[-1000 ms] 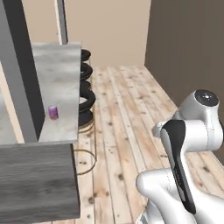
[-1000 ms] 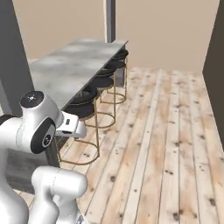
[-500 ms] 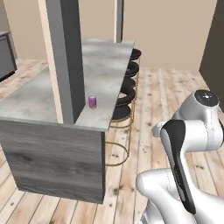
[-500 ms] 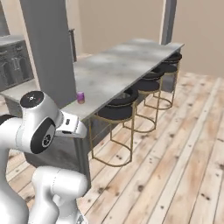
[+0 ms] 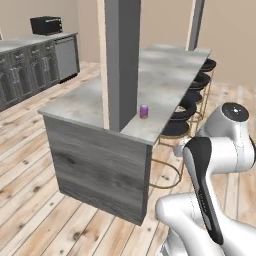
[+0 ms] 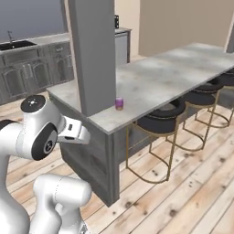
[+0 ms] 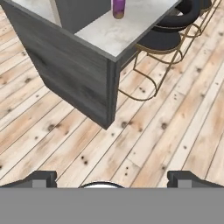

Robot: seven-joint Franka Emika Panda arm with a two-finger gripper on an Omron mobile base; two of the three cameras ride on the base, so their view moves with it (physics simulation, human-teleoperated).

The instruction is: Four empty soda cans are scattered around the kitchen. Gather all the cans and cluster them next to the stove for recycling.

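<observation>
Purple soda can, silvery-topped, stands upright on the marble island; fingers spread wide, empty.

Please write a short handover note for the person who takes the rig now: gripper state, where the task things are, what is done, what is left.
Gripper: jaws open, holding nothing, aimed at the plank floor short of the island.
Purple soda can: upright on the marble island counter, beside the grey pillar, near the edge above the black stools.
Done: no can picked up yet.
Left: close in, grasp this can, take it to the stove, then find the other three.
</observation>
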